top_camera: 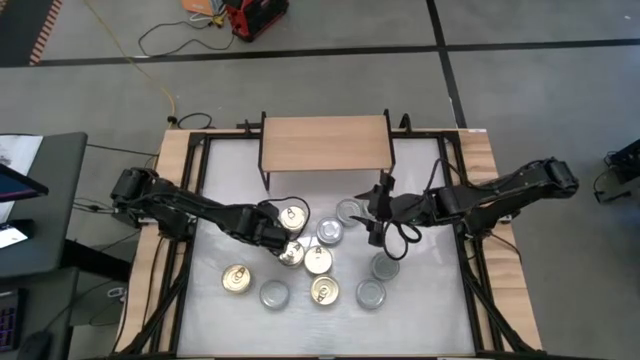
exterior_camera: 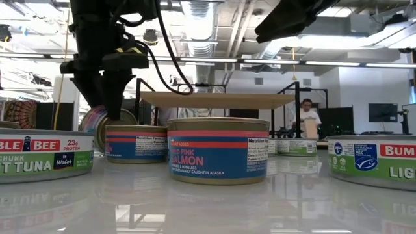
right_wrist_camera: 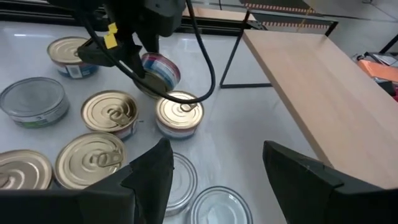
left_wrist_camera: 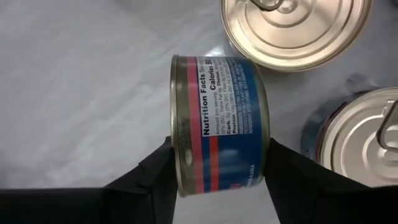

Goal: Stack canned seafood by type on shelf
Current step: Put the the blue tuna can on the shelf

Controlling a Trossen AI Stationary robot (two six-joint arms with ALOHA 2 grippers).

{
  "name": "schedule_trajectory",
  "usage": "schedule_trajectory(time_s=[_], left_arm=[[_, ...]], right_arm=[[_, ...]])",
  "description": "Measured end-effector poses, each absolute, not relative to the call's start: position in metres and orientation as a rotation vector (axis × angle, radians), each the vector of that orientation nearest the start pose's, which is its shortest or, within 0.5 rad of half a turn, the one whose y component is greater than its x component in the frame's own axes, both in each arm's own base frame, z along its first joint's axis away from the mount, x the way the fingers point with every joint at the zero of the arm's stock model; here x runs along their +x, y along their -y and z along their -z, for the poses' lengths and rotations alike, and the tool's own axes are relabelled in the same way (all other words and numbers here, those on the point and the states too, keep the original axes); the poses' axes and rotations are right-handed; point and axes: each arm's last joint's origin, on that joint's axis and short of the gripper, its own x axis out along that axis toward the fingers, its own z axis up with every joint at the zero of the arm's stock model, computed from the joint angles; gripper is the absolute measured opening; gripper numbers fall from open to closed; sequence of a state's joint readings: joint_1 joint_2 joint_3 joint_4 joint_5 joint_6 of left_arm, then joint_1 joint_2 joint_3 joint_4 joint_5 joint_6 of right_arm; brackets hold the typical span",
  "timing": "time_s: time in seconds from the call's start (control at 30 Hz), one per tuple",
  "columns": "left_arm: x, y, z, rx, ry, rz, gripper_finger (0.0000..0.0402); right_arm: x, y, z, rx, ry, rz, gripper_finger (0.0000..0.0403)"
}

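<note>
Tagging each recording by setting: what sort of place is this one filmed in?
Probably an open lab or workshop: exposed ceiling ducts, a concrete floor with loose cables, and a person at a far bench.

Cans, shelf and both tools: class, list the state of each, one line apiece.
Left tool: fingers either side of a tilted salmon can, on its edge.
Right tool: open, empty, hovering over silver-lidded cans.
Shelf: bare, no cans on it.
Other cans: upright on the table, unstacked.
</note>
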State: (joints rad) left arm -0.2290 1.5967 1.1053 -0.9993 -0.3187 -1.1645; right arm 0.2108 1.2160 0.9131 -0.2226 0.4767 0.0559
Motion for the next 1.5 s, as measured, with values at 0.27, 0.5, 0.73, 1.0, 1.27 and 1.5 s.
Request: schedule_trajectory(time_s=[0.27, 0.5, 0.73, 1.0, 1.27, 1.5], left_arm=[[0.261, 0.058, -0.233, -0.535, -1.115, -0.783, 0.019], [0.253, 0.063, -0.292, -0.34, -0.899, -0.652, 0.019], [0.259, 0.059, -0.341, 0.27, -0.721, -0.69, 0.019], [0.281, 0.021, -0.343, 0.743, -0.84, -0.689, 0.019], [0.299, -0.024, -0.324, 0.803, -0.978, -0.64, 0.019], [0.316, -0.054, -0.296, 0.922, -1.11, -0.679, 0.019]], right_arm=[[0.258, -0.042, -0.288, -0.12, -0.49, 0.273, 0.0274], [0.257, -0.043, -0.288, -0.126, -0.493, 0.269, 0.0274], [0.258, -0.039, -0.289, -0.091, -0.482, 0.294, 0.0274], [0.256, -0.042, -0.288, -0.078, -0.47, 0.38, 0.0274], [0.242, -0.052, -0.285, -0.168, -0.497, 0.541, 0.0274], [0.241, -0.051, -0.288, -0.126, -0.476, 0.553, 0.0274]])
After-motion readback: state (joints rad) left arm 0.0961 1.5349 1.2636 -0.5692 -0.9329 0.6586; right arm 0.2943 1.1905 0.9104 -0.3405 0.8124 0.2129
